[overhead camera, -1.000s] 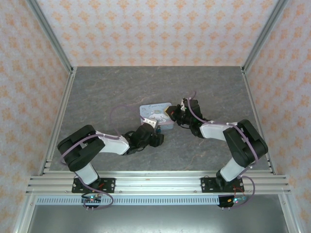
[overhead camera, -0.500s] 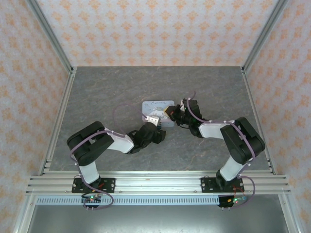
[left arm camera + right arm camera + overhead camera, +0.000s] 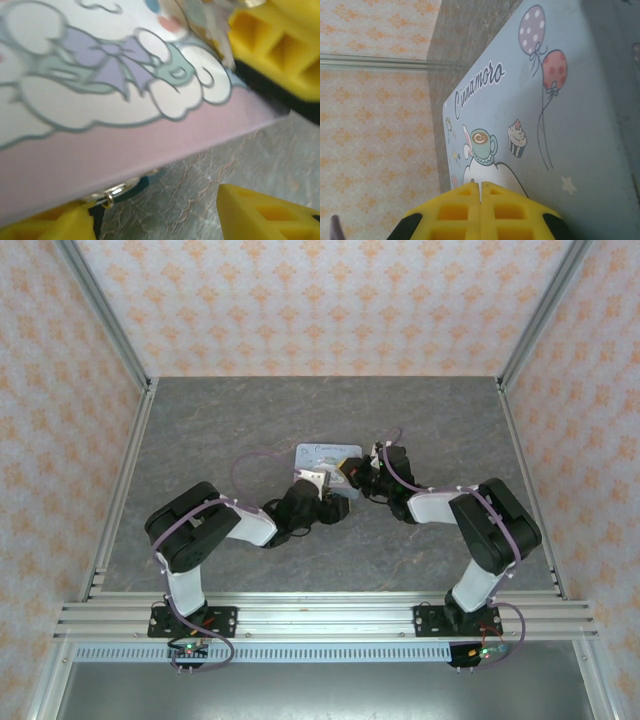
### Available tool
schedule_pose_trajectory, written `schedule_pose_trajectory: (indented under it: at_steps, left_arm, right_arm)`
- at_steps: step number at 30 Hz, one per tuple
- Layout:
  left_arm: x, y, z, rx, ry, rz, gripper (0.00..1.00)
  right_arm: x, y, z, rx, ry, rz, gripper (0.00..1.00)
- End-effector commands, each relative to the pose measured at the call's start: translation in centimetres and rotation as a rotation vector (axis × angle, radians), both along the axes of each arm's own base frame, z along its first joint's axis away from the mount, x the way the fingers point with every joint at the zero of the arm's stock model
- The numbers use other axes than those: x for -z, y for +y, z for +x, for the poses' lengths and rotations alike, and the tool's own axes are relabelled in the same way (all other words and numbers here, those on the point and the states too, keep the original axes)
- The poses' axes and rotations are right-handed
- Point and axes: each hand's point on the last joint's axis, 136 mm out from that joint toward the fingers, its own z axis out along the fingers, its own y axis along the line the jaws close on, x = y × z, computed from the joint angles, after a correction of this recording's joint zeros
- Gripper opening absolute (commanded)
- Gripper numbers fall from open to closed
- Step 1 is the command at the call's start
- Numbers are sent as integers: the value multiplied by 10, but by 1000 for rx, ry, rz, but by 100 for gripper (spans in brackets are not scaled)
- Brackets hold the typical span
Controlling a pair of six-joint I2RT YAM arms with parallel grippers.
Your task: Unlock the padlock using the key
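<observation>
Shows left gripper (image 3: 150, 205) parted at bottom edge, padlock (image 3: 127, 184) peeking under pastel tin box (image 3: 150, 135); right gripper (image 3: 480, 186) clenched at lower centre.

The padlock (image 3: 131, 184) shows blurred; mostly hidden behind the tin box (image 3: 150, 145) wall.

This is a robot test cell in a lab, not a lived-in room. A grey stone-look tabletop (image 3: 250, 420) is boxed in by bare aluminium frame posts (image 3: 100, 315), which carry flat panels (image 3: 300, 300) printed with an orange wallpaper pattern. Two black-and-white robot arms, the left arm (image 3: 195, 535) and the right arm (image 3: 490, 530), are bolted to slotted aluminium rails (image 3: 320, 618) along the near edge, with exposed purple cables (image 3: 236, 470) looping off them.
</observation>
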Motion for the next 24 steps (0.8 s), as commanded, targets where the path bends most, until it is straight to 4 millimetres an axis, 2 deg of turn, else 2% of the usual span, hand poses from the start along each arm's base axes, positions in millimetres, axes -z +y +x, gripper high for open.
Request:
schedule_pose_trajectory:
  at_steps: [1,11,12,18,21,24]
  left_arm:
    - [-18,-11,10,-8,19,-166,62]
    - [-13,-7,13,-73,73,-253,62]
    - [0,-4,12,-90,96,-234,62]
    - [21,2,10,-163,133,-188,63]
    - [26,-1,9,-169,140,-164,63]
    - [20,-7,10,-160,132,-202,62]
  right_arm:
    - [11,0,1,4,22,-10,0]
    - [13,0,1,6,26,-7,0]
    - [13,0,1,7,26,-5,0]
    - [14,1,3,13,28,7,0]
    - [15,0,3,15,32,10,0]
    - [17,0,3,18,37,11,0]
